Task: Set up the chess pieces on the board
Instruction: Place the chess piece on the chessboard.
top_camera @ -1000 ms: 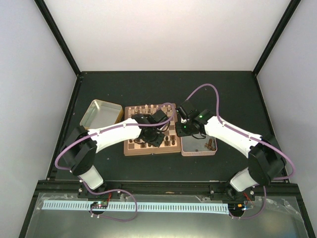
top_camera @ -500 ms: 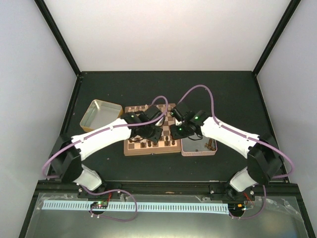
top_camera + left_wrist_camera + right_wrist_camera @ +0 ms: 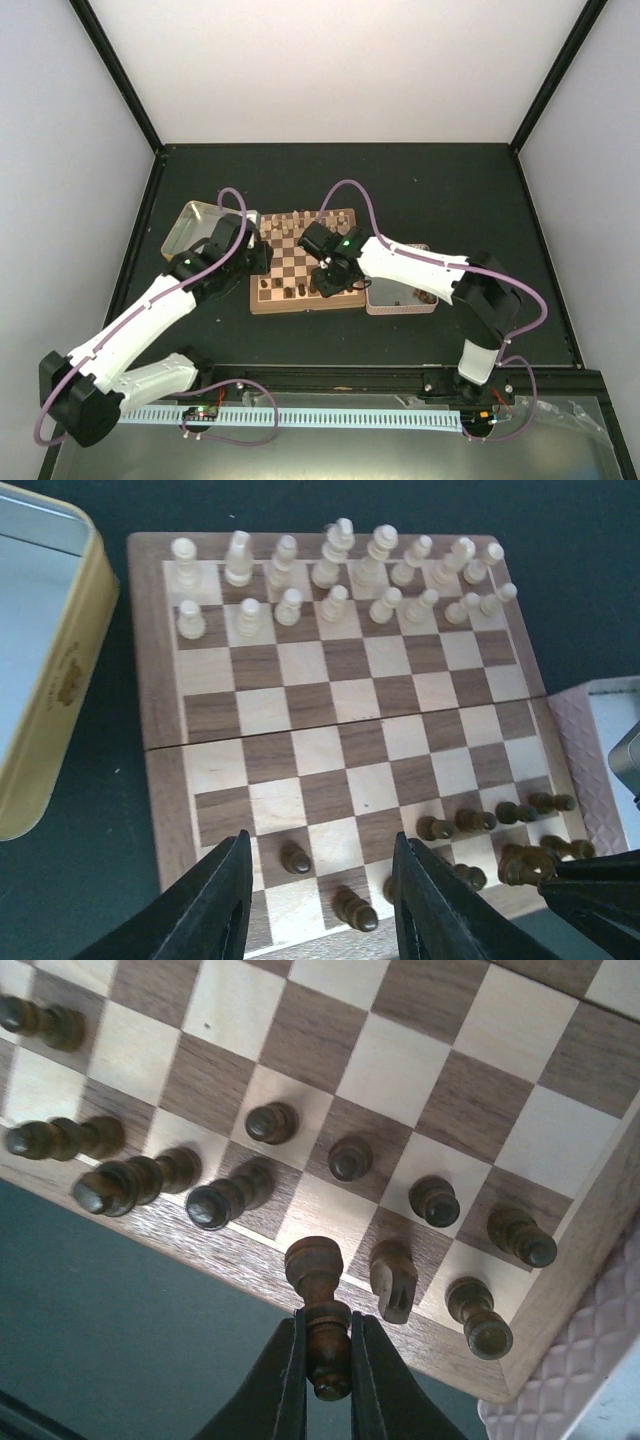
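The board (image 3: 291, 254) lies mid-table, with cream pieces on its far rows. Dark chess pieces (image 3: 497, 818) stand on its near rows, mostly toward the right, two (image 3: 295, 858) near the left. My right gripper (image 3: 327, 1360) is shut on a dark piece (image 3: 316, 1270), holding it upright just above the board's (image 3: 330, 1060) near rim, beside a knight (image 3: 393, 1278). From above, this gripper (image 3: 322, 283) hovers over the near edge. My left gripper (image 3: 322, 900) is open over the board's (image 3: 150, 680) near-left corner, nothing between its fingers (image 3: 215, 900); from above it (image 3: 255, 262) sits at the left edge.
An open gold tin (image 3: 195, 228) sits left of the board, its wall (image 3: 40, 680) close to my left fingers. A pink tin (image 3: 398, 300) holding a few dark pieces (image 3: 425, 297) lies against the board's right side.
My left arm has drawn back to the left off the board and its jaws have opened. The right arm has carried its dark piece left, from the pink tin to the board's near edge.
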